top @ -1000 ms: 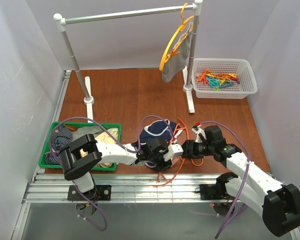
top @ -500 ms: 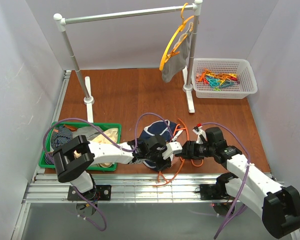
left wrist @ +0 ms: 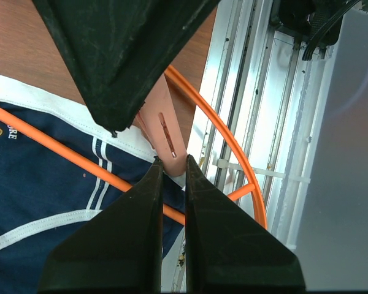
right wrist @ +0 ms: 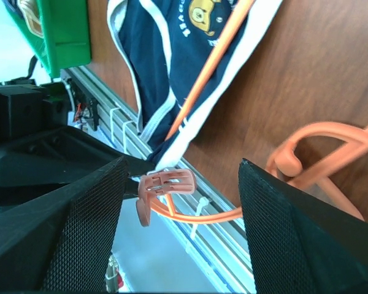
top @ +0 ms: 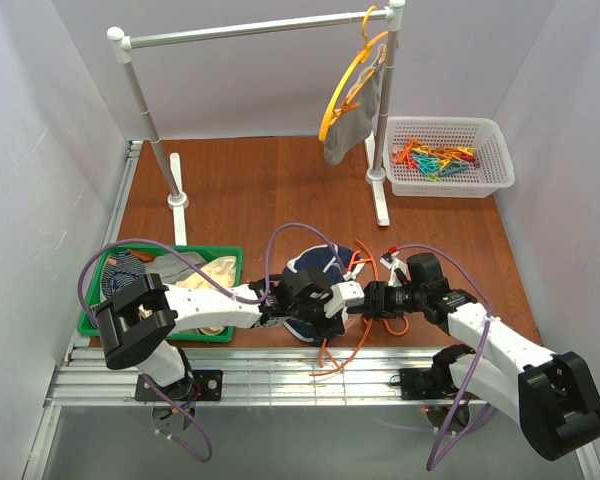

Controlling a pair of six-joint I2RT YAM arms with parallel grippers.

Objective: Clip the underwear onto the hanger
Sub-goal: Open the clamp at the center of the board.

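Note:
The navy underwear (top: 306, 268) with white piping lies bunched at the table's front edge and also shows in the left wrist view (left wrist: 43, 190) and the right wrist view (right wrist: 172, 49). The red-orange hanger (top: 351, 340) lies across it, its bar over the fabric (left wrist: 67, 156) and its hook on the wood (right wrist: 319, 144). My left gripper (top: 340, 297) (left wrist: 172, 164) is shut on a salmon clip (left wrist: 167, 131) at the waistband by the hanger's arc. My right gripper (top: 370, 298) (right wrist: 183, 177) is open, its fingers wide on either side of that clip (right wrist: 168, 182), not touching it.
A green tray (top: 220, 254) of other underwear sits at the front left. A rail at the back carries a yellow-orange hanger with grey underwear (top: 352, 115). A white basket (top: 500, 150) of coloured clips stands at the back right. Aluminium rails (top: 280, 385) run below the front edge.
The two grippers have drawn slightly closer together over the hanger's front end. The left arm's elbow has swung to the left. The underwear and hanger have barely shifted.

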